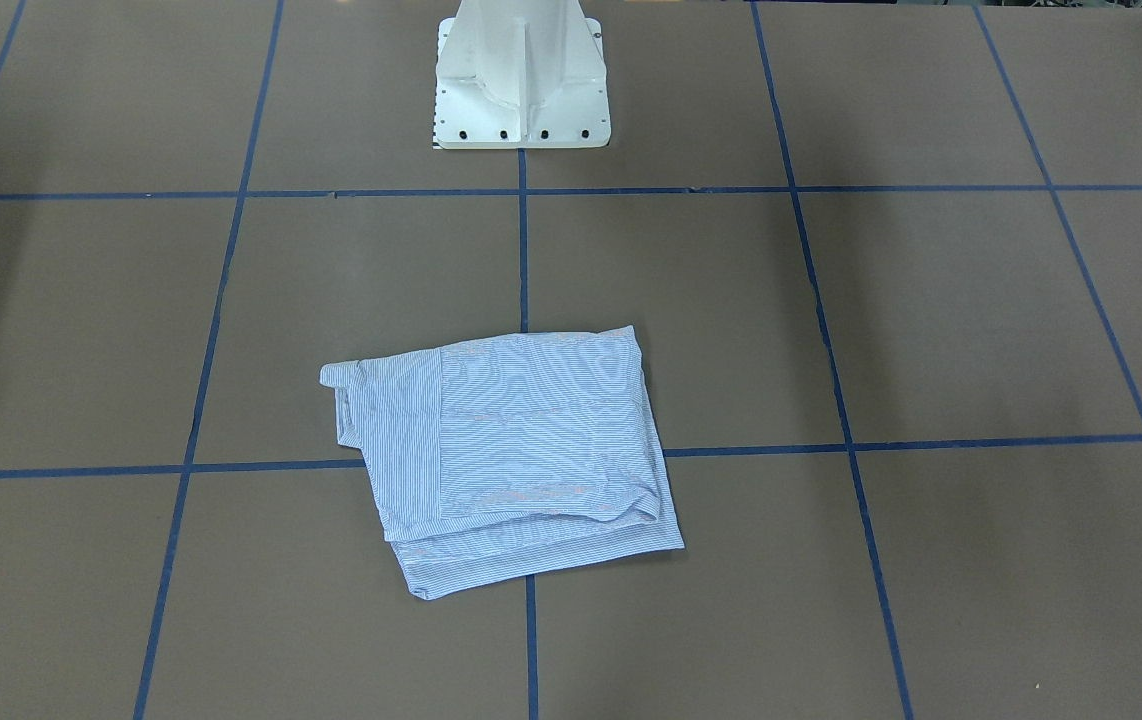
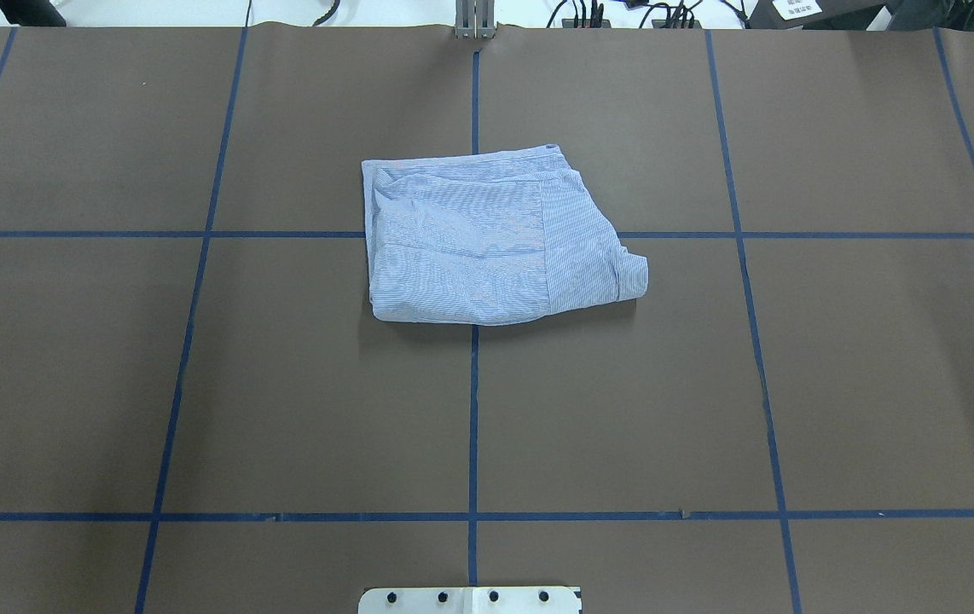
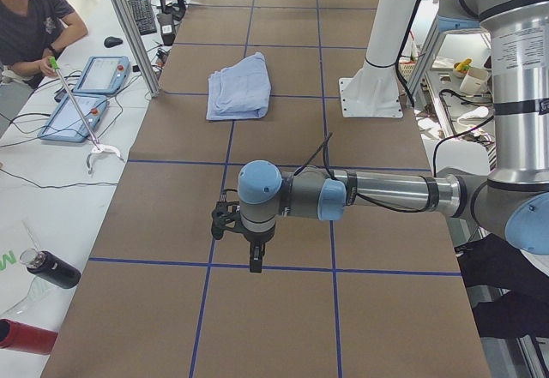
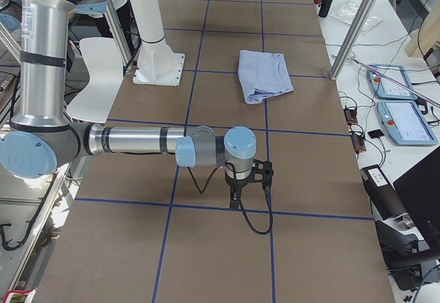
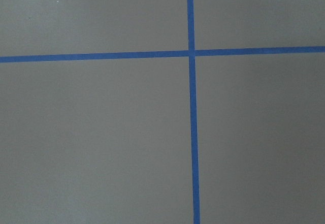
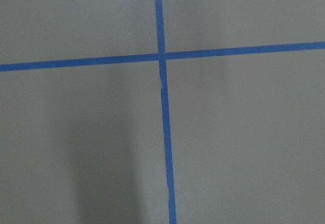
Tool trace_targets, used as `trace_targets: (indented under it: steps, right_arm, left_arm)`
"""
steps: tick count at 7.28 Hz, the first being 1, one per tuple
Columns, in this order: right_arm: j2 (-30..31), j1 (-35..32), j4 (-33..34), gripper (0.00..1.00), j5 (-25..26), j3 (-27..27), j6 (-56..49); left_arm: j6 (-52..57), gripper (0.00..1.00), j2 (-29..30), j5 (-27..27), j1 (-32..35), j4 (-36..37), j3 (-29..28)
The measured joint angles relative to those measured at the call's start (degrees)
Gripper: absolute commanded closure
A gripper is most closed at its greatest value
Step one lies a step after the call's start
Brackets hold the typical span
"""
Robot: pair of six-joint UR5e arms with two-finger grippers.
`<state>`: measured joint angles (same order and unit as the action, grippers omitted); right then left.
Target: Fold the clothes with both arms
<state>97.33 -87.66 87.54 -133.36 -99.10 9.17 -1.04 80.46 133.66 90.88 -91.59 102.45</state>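
Overhead exterior: shirt (image 2: 495,243) lies folded into a compact, slightly skewed rectangle on the bench (image 2: 197,384), straddling the blue tape line (image 2: 472,409), toward 12 o'clock of bench middle. A rolled corner (image 2: 634,277) protrudes at its 4 o'clock. Well apart from it, left end effector (image 3: 255,262) and right end effector (image 4: 236,198) hang over opposite bench ends. Both appear in side views only, so open or closed cannot be told. Risk: a re-grasp would likely drag loose top layers and undo the fold; that corner may spring open.
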Motion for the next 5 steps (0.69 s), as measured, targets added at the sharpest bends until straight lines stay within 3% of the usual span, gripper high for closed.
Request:
trace_targets:
  steps: [5]
  right_arm:
    - [-0.2,0.0,0.0,0.00,0.1,-0.1,0.0]
  left_arm:
    - [0.0,0.01,0.0,0.0,0.0,0.0,-0.4]
